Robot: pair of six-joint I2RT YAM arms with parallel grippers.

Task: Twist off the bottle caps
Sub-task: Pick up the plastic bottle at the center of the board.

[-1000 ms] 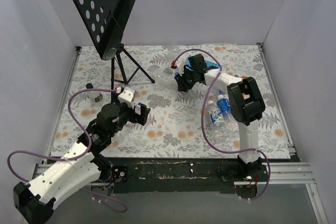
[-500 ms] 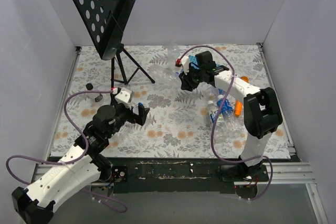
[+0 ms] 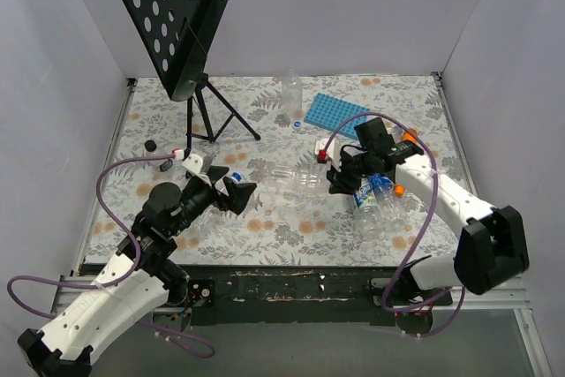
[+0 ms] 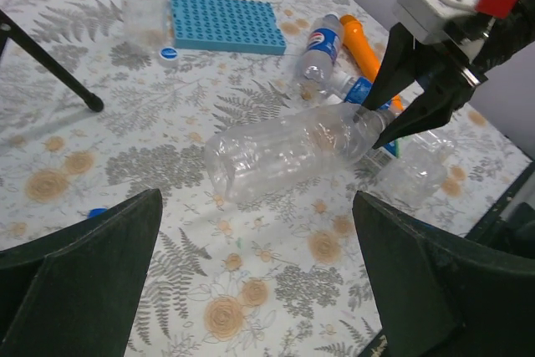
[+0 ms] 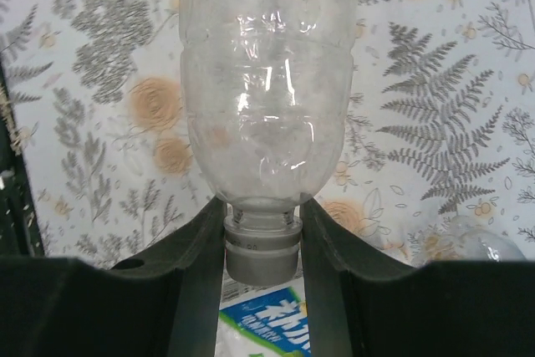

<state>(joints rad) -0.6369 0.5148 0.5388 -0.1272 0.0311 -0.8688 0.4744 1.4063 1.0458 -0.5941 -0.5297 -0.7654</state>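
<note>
Right gripper (image 5: 262, 211) clamped on the cap (image 5: 262, 258)
Left gripper (image 4: 259, 282) hangs wide open; should grab the bottle (image 4: 284, 152) body firmly before twisting.

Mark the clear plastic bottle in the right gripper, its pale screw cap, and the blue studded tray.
Clear plastic bottle (image 5: 263, 106): right wrist view, mid-body.
Pale screw cap (image 5: 262, 252): right wrist view, side wall.
Blue studded tray (image 4: 226, 22): left wrist view, top face.

The clear bottle (image 5: 266, 81) runs past the top edge; the labelled bottle (image 5: 263, 323) lies mostly hidden.
</note>
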